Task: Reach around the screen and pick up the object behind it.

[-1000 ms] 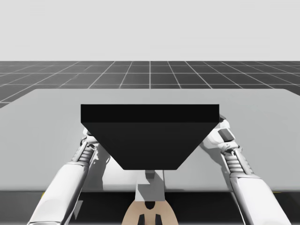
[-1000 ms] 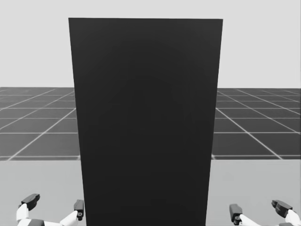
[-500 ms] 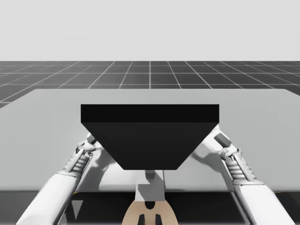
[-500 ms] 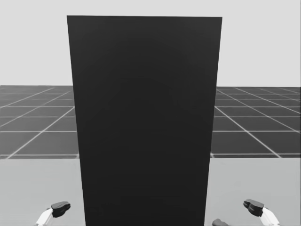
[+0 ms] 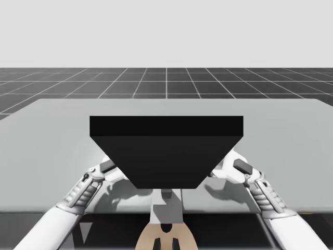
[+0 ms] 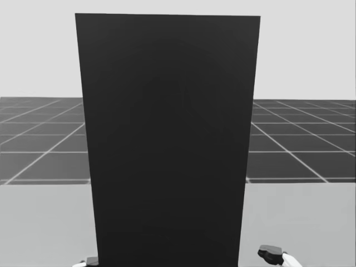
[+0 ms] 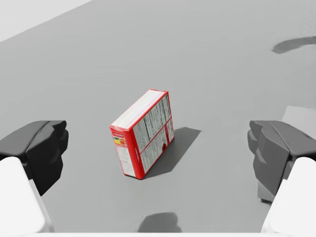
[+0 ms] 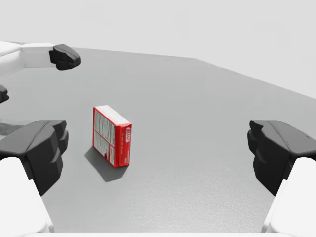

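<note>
A matte grey table (image 5: 291,135) runs out towards a dark gridded floor under a pale, blank sky. A tall, flat, opaque black screen (image 6: 167,139) stands at the near middle and blocks my head's line of sight. My arms flank it, one at its left and one at its right.

The thin rectangular red cardboard box (image 7: 143,133) stands on one narrow edge on the far side of the screen. Its broad faces are white with dense print. It sits ahead of my left gripper (image 7: 158,148), whose dark, blocky pads on smooth white shells are spread wide and touch nothing. My right gripper (image 8: 158,148) is equally wide and empty, with the box (image 8: 112,137) ahead of it and off towards one finger.

I judge the reach around largely done. Closing in, gripping and lifting are left. The box's flat, stiff faces should suit a pinch.
</note>
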Action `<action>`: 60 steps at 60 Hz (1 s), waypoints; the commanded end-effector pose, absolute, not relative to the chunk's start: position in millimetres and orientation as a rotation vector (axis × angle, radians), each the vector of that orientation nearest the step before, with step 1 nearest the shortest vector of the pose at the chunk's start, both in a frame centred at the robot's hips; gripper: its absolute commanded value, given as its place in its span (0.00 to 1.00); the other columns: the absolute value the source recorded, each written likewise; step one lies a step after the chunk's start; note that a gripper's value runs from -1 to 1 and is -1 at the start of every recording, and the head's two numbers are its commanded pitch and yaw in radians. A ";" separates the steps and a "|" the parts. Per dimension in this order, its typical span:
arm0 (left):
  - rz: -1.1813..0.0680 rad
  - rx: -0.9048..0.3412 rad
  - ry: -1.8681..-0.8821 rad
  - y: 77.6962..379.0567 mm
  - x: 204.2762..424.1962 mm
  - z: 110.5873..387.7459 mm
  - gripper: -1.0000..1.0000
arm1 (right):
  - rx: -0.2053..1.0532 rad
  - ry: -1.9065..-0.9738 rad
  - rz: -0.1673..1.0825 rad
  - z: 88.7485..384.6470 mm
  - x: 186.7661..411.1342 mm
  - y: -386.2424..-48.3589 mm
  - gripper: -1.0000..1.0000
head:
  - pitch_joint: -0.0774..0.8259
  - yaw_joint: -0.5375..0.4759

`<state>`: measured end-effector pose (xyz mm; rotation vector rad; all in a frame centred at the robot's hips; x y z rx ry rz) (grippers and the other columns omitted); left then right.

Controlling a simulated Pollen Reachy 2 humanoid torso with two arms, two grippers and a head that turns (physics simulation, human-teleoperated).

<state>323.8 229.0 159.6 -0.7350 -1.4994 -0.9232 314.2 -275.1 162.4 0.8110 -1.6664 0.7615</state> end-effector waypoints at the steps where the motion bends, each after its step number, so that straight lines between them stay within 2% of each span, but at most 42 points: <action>1: -0.979 -0.753 -1.473 220.9 320.7 163.9 0.00 | 0.836 -1.663 0.803 161.4 312.1 -272.5 0.00 | 0.21 0.50; 9: -0.988 -0.744 -1.431 222.4 330.5 162.2 0.00 | 0.837 -1.670 0.815 161.3 311.1 -271.4 0.00 | 0.21 0.50; 14: -0.976 -0.790 -1.406 229.1 340.7 162.7 0.00 | 0.838 -1.675 0.821 161.5 310.7 -271.1 0.00 | 0.22 0.51; 20: -0.967 -0.805 -1.416 241.3 361.1 159.3 0.00 | 0.836 -1.680 0.828 161.7 310.3 -270.7 0.00 | 0.22 0.51; 33: -0.977 -0.904 -1.337 250.5 391.2 158.1 0.00 | 0.830 -1.690 0.837 161.9 309.8 -270.2 0.00 | 0.22 0.52; 46: -1.018 -0.956 -1.272 231.8 418.6 149.9 0.00 | 0.826 -1.698 0.851 162.8 308.0 -268.8 0.00 | 0.22 0.51; 60: -1.068 -0.966 -1.212 192.5 437.6 130.4 0.00 | 0.820 -1.699 0.861 162.2 307.9 -267.7 0.00 | 0.23 0.50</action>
